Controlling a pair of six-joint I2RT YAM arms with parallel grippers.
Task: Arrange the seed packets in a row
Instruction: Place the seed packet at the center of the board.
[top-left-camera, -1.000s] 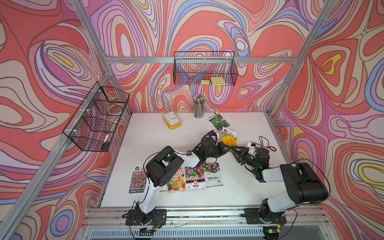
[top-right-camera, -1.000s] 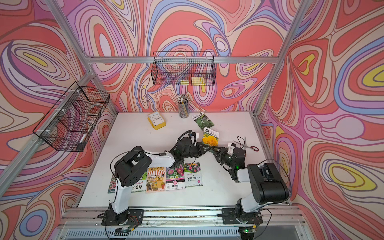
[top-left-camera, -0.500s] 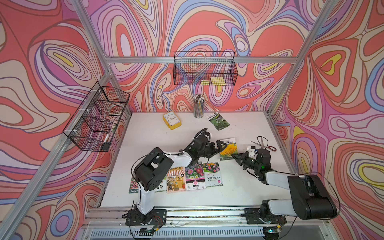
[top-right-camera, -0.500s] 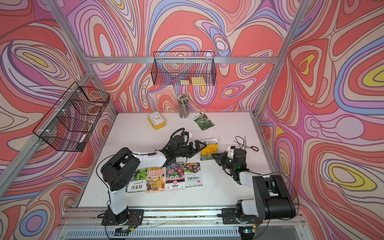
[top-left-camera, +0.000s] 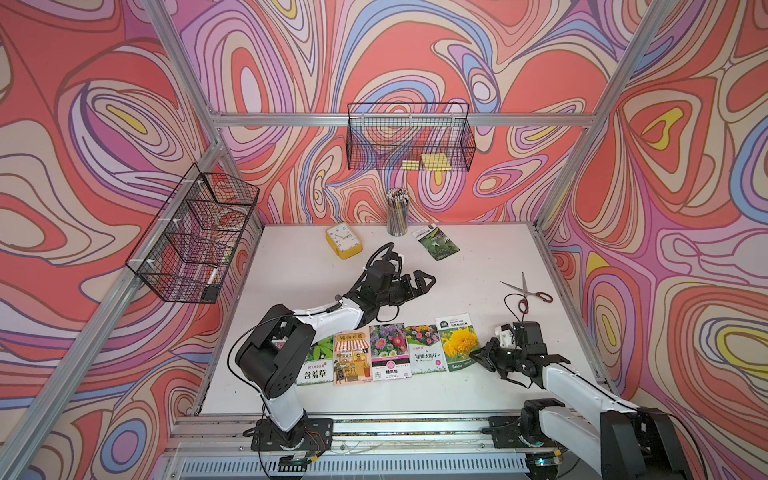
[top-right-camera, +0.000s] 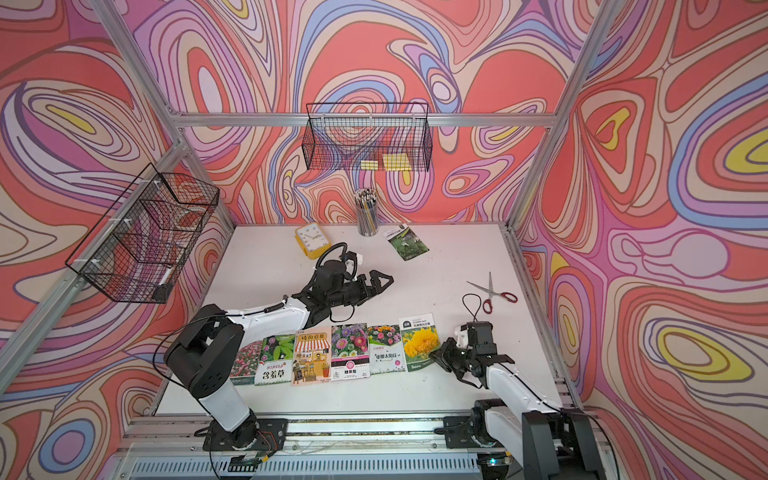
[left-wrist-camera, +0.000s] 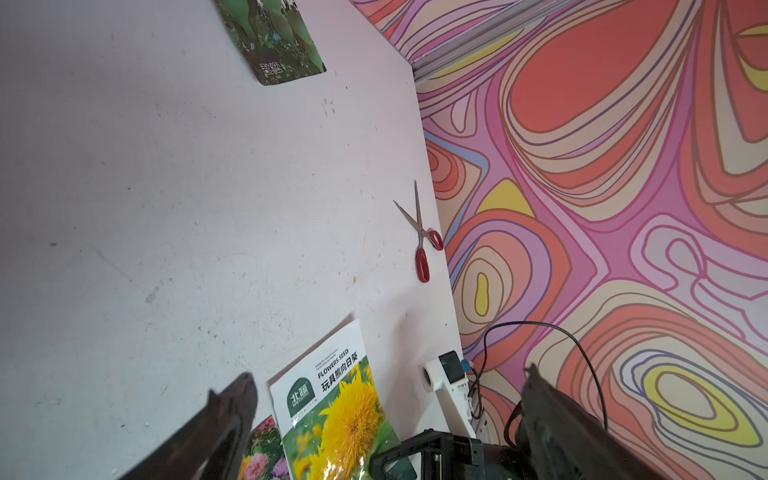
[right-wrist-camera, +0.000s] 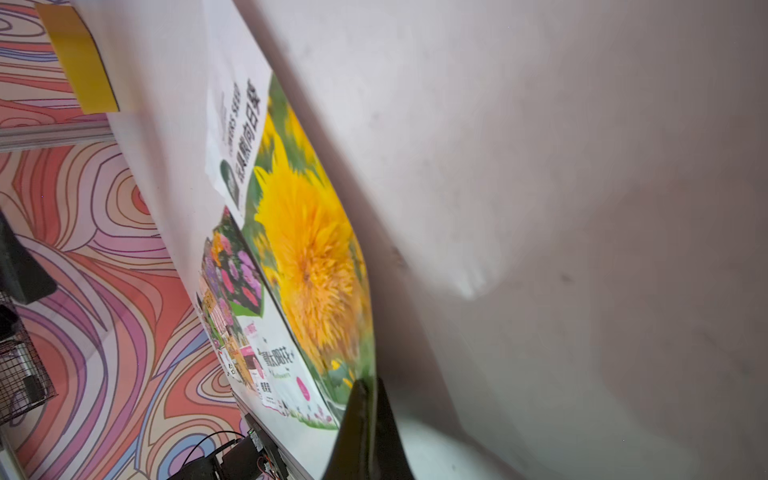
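Row nearly done: six seed packets (top-right-camera: 350, 351) side by side, sunflower packet (top-left-camera: 457, 343) last, its corner seemingly pinched in closed right gripper (top-left-camera: 478, 358). Left gripper (top-left-camera: 426, 280) empty, jaws spread wide, just beyond row. Still to fetch: green packet (top-left-camera: 436, 242), well ahead of left gripper, beside pencil cup (top-left-camera: 397, 218). Scissors (top-left-camera: 525, 291) and clock (top-left-camera: 344, 242) off to either side, nothing blocking.

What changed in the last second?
The left end effector released the sunflower packet and opened; the right end effector shut on its corner and pulled it to the row's right end. Unmoved: the other row packets, far green packet, scissors.
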